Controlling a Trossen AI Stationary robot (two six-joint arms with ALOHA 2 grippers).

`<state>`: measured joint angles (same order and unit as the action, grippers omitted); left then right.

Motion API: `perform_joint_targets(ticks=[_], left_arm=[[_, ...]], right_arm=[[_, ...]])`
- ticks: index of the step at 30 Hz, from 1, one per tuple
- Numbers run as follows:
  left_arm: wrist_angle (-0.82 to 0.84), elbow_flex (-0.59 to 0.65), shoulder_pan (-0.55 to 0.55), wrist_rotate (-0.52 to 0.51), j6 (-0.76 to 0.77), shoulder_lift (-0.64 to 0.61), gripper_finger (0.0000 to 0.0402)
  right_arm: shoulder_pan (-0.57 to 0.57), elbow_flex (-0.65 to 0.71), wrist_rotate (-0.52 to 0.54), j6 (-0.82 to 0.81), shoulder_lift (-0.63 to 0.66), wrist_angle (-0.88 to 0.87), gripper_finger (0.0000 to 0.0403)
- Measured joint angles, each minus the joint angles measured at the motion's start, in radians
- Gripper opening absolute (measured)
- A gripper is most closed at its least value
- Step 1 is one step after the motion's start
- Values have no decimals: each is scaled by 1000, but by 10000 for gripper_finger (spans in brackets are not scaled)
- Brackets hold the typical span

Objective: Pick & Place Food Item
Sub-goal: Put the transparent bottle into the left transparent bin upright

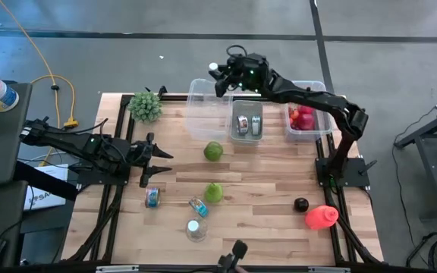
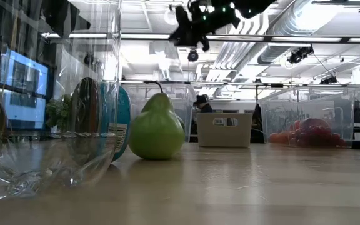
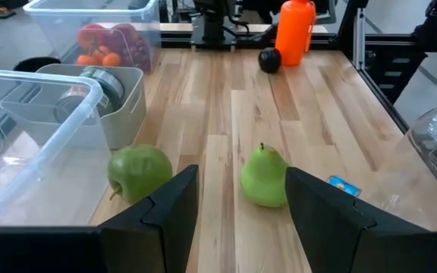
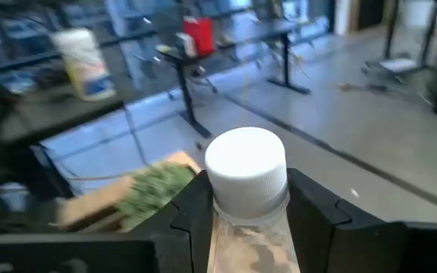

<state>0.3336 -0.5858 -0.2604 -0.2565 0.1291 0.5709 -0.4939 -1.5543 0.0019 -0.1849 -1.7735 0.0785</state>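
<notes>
My right gripper (image 4: 241, 220) clenches a white-capped bottle (image 4: 246, 189) high above the table's far edge, over the clear bin (image 1: 205, 106). The bottle stands upright between my two fingers (image 4: 188, 220), cap end pointing up. From above, the white cap (image 1: 214, 67) shows at the tip of the right arm, facing up. In the low view the right gripper (image 2: 189, 28) hangs near the ceiling lights, well clear of everything on the wood.

My left gripper (image 1: 154, 161) waits raised at the left side of the table (image 1: 271, 163), jaws parted and holding nothing. Its fingers (image 3: 169, 212) frame a green pear (image 3: 265, 176) that stands stem up; a green apple (image 3: 139, 172) sits just beside the clear bin's wall.

A grey tray (image 1: 247, 120) holding cans sits between the clear bin and a second bin (image 1: 307, 115) of red fruit. A leafy green bunch (image 1: 145, 106) lies at the far left corner. Near the front edge are a small can (image 1: 152, 197), a blue packet (image 1: 198, 206) and a clear jar (image 1: 196, 229). An orange bottle (image 1: 321, 217) and a dark round fruit (image 1: 301, 204) rest near the right edge.
</notes>
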Motion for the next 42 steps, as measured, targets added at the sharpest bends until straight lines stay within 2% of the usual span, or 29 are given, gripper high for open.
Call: perform_joint_targets(ticks=[19,25,32,42], left_arm=[[-3,0,0,-1,-1,0,189],[-3,0,0,-1,-2,0,189],[-3,0,0,-2,-2,0,189],[-1,0,0,-2,-9,0,189]], right_arm=[[-58,-2,21,-25,-97,-51,120],[-51,-1,-13,-19,-97,-57,173],[-51,0,37,5,-97,-87,233],[-51,0,28,7,-97,-88,282]])
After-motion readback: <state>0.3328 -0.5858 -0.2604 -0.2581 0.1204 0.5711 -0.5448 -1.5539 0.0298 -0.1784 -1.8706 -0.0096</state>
